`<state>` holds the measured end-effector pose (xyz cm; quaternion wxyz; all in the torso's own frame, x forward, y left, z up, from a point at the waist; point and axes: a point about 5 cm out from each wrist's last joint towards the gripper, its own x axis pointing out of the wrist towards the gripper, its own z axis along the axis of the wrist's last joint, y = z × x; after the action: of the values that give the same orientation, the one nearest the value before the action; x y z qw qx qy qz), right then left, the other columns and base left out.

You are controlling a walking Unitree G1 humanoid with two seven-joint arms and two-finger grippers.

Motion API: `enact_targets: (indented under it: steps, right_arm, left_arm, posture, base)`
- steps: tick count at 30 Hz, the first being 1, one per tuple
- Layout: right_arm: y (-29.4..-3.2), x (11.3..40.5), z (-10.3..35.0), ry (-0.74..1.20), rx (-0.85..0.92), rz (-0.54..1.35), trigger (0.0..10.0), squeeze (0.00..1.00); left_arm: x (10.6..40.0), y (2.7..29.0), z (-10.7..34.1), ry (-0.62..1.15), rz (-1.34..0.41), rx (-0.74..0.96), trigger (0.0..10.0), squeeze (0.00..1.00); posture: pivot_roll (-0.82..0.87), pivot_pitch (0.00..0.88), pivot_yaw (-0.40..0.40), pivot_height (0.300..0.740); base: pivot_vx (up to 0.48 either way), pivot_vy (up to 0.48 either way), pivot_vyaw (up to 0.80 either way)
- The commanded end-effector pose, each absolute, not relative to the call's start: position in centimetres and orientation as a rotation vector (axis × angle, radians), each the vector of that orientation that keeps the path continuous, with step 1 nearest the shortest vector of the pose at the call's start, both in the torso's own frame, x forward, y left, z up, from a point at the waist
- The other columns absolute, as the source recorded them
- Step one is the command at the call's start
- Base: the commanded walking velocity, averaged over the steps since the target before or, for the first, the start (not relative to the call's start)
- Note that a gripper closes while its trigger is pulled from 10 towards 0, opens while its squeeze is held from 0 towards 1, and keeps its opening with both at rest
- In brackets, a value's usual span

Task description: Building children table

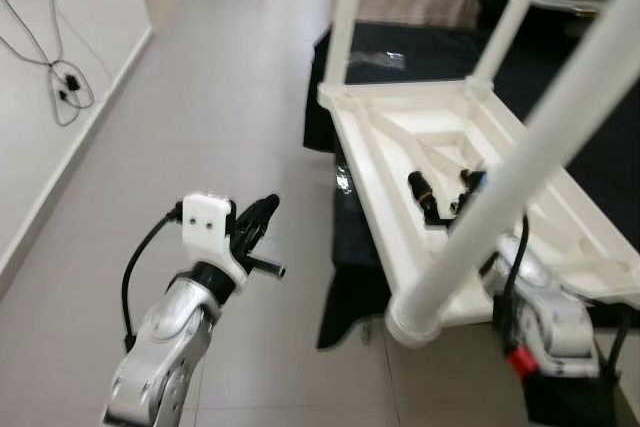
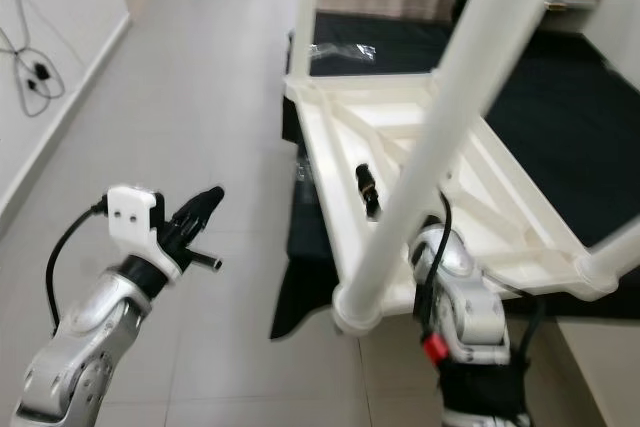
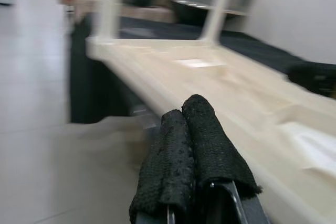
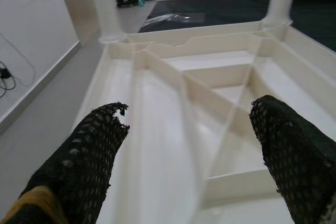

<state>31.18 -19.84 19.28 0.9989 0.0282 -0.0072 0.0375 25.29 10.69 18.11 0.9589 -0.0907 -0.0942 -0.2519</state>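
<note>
A white plastic children's table (image 1: pixel 420 127) lies upside down on a black-covered surface, its ribbed underside facing up. Its legs stand upward: a near one (image 1: pixel 520 167) crosses the view and others (image 1: pixel 347 7) rise at the far corners. My right gripper (image 1: pixel 445 192) reaches into the underside from the near edge and stands open, its black fingers (image 4: pixel 94 150) spread wide over the ribs (image 4: pixel 210 93) with nothing between them. My left gripper (image 1: pixel 262 212) is shut and empty, held over the floor to the left of the table, its tips (image 3: pixel 191 114) pointing toward the table's long side.
Black cloth (image 1: pixel 420 47) covers the surface under the table, and a clear plastic bag (image 1: pixel 378 59) lies on it at the back. Grey tiled floor (image 1: pixel 200 97) stretches along the left. A white wall with hanging cables (image 1: pixel 55 77) bounds the far left. Clutter stands behind the table.
</note>
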Motion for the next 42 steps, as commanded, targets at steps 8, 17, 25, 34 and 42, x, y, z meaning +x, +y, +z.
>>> enact_targets:
  steps: [8,17,25,34,42]
  right_arm:
    - [-21.1,31.1,19.1,0.005,0.036,0.051,10.0,0.0]
    - [-20.1,31.0,18.9,0.017,0.007,0.154,10.0,0.0]
    - [-19.5,30.8,18.9,0.014,0.013,0.218,10.0,0.0]
    - [-18.5,30.4,19.5,-0.017,0.016,0.36,10.0,0.0]
    - [-18.4,30.4,18.8,0.001,0.003,0.369,10.0,0.0]
  left_arm:
    - [23.9,9.0,18.2,-0.175,-0.656,-0.226,10.0,0.0]
    - [23.6,9.8,18.0,-0.184,-0.59,-0.22,10.0,0.0]
    - [23.9,11.0,18.1,-0.198,-0.489,-0.206,10.0,0.0]
    - [24.1,12.4,17.7,-0.187,-0.349,-0.168,10.0,0.0]
    - [23.5,13.3,16.6,-0.113,-0.236,-0.129,10.0,0.0]
  posture:
    - [-0.03,0.144,-0.05,0.74]
    - [-0.02,0.148,-0.051,0.74]
    - [-0.02,0.151,-0.049,0.74]
    - [-0.02,0.151,-0.048,0.74]
    - [0.0,0.152,-0.047,0.74]
  base:
    - [0.257,-0.384,0.0]
    - [0.028,-0.028,0.0]
    - [0.0,0.0,0.0]
    - [0.0,0.0,0.0]
    - [0.0,0.0,0.0]
